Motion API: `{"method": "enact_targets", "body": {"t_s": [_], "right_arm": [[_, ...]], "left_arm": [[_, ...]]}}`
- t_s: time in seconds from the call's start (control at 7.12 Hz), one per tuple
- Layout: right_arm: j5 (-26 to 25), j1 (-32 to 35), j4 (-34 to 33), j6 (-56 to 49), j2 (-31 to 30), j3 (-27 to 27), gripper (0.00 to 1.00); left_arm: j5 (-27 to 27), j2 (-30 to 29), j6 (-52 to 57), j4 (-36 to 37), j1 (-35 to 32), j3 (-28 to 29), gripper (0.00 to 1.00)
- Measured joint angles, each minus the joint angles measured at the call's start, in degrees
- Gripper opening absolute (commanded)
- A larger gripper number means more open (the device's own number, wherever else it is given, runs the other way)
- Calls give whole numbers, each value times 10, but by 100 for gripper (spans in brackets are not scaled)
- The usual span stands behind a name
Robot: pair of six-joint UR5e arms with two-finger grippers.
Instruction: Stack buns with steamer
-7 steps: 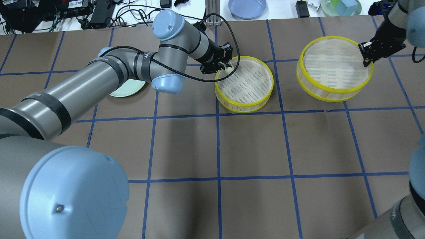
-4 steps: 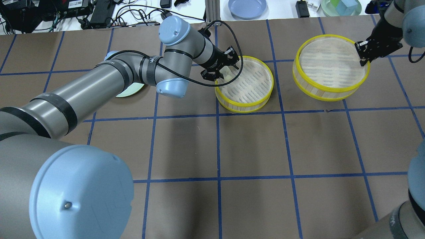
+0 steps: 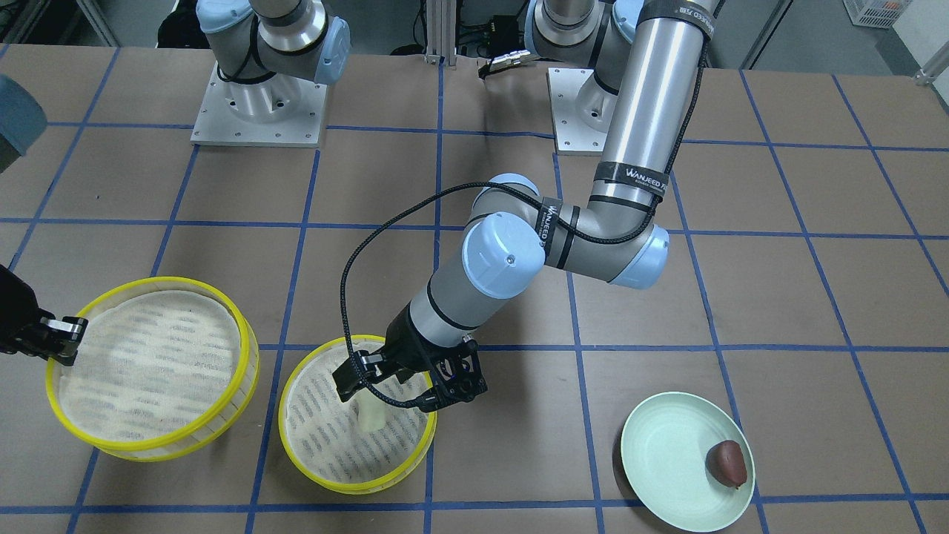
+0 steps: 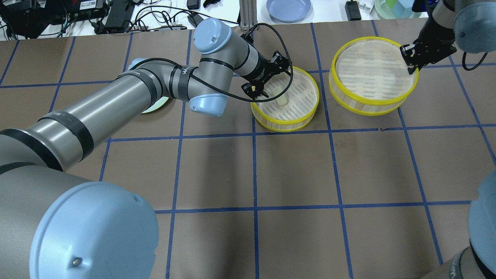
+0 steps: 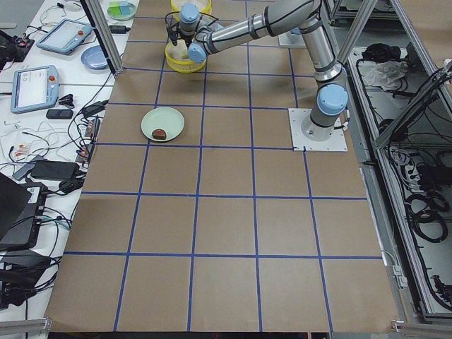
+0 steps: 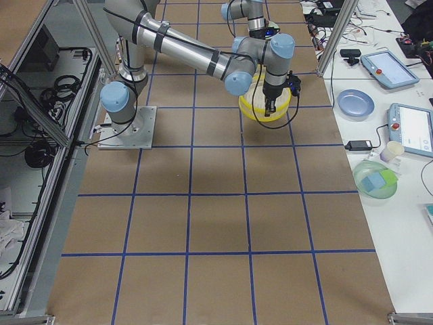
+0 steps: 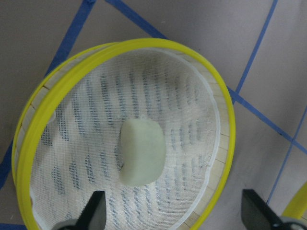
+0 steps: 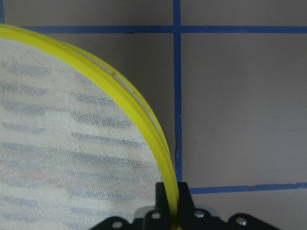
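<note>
The pale cream bun (image 4: 282, 100) lies free on the cloth inside the near yellow-rimmed steamer (image 4: 285, 122), as the left wrist view (image 7: 142, 152) also shows. My left gripper (image 4: 269, 79) is open and empty just above that steamer. My right gripper (image 4: 410, 66) is shut on the rim of the second steamer (image 4: 372, 104) and holds it slightly tilted to the right of the first; it holds nothing inside. The dark reddish-brown bun (image 3: 728, 461) lies on the pale green plate (image 3: 667, 445), which my left arm mostly hides in the overhead view.
A blue plate (image 4: 288, 8) and a green bowl with cubes (image 4: 395, 7) sit on the white bench beyond the table's far edge, among cables and devices. The brown table has a blue tape grid (image 4: 254, 170).
My left gripper opened and let the cream bun drop into the near steamer, then moved a little right. My right gripper carried the second steamer leftward, closer to the first.
</note>
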Motion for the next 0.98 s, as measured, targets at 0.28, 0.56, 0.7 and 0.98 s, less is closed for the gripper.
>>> {"method": "enact_targets", "body": {"t_s": [0.28,0.56,0.7,0.98], "right_arm": [[0,10,0,23,-3,5,0],[0,47,-2,89,-10,17,0],[0,79,-5,136,-11,18,0],[3,136,-12,221,-4,19,0]], "left_arm": [[4,30,104,-39,49,6,100],[49,76,306,-139,143,7,100],[108,89,405,-175,176,7,100],[208,91,577,-198,231,7,100]]}}
